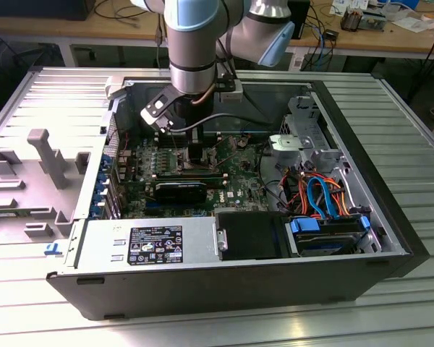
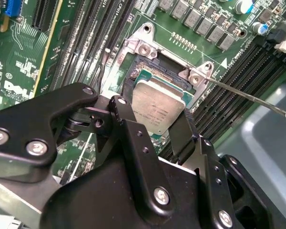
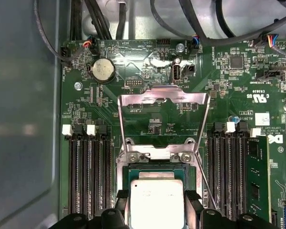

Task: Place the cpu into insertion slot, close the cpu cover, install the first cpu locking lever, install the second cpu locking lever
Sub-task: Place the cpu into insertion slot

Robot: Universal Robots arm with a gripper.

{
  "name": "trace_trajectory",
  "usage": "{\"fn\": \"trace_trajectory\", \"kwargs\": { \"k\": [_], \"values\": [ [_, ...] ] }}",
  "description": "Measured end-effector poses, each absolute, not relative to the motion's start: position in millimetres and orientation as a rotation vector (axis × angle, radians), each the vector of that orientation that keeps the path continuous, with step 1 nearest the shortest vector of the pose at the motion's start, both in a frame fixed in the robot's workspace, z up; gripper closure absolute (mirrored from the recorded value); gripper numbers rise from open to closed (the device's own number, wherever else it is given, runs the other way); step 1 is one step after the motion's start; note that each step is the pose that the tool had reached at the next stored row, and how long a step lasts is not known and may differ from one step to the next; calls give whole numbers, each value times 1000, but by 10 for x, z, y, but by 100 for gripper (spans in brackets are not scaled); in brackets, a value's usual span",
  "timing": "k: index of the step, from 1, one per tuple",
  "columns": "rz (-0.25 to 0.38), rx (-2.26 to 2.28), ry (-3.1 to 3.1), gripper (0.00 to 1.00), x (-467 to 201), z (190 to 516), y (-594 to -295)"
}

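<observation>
Two black metal fingers (image 2: 125, 119) of the gripper (image 2: 155, 119) are pinched against opposite edges of the chip (image 2: 158, 105), holding it tight with the chip filling the gap between them. The chip is a flat square with a dull silver-grey top and rounded corners. It hangs right over the socket (image 2: 155, 71), a dark square recess with a shiny metal rim; I cannot tell if it is seated. In the first wrist view, the cover (image 3: 163, 98), a thin silver frame with a square window, stands swung open from its hinge at the socket's far edge, well clear of the chip. A thin wire lever (image 2: 248, 95) sticks out from one corner of the socket, raised. Long black memory slots (image 3: 88, 181) flank the socket on the green board (image 3: 229, 95). In the exterior view, the arm (image 1: 194, 43) reaches down into the open computer case (image 1: 202, 282).
</observation>
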State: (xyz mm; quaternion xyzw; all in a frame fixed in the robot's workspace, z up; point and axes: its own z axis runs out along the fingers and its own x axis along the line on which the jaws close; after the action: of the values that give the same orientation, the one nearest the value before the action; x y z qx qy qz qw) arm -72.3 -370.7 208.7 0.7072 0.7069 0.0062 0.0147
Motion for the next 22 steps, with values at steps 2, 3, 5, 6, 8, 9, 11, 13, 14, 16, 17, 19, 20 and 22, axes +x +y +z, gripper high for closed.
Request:
{"fn": "trace_trajectory", "kwargs": {
  "k": [2, 3, 5, 6, 8, 9, 11, 13, 14, 16, 17, 19, 20, 22],
  "values": [
    [19, 2201, 2200, 46, -725, 2067, -3709],
    [20, 2202, 2200, 46, -726, 2061, -3710],
    [19, 2202, 2200, 46, -725, 2043, -3713],
    [19, 2202, 2199, 46, -725, 2036, -3713],
    [19, 2202, 2199, 46, -725, 2026, -3714],
    [19, 2202, 2199, 46, -725, 2022, -3715],
    [19, 2203, 2198, 46, -725, 2013, -3715],
    [19, 2203, 2198, 46, -725, 2005, -3715],
    [19, 2204, 2198, 46, -725, 2004, -3715],
    [19, 2204, 2198, 46, -725, 2004, -3715],
    [20, 2204, 2198, 45, -725, 2003, -3715],
    [19, 2204, 2198, 38, -725, 2003, -3715],
    [20, 2204, 2198, 38, -725, 2003, -3715],
    [19, 2204, 2198, 38, -725, 2003, -3715]
  ]
}}
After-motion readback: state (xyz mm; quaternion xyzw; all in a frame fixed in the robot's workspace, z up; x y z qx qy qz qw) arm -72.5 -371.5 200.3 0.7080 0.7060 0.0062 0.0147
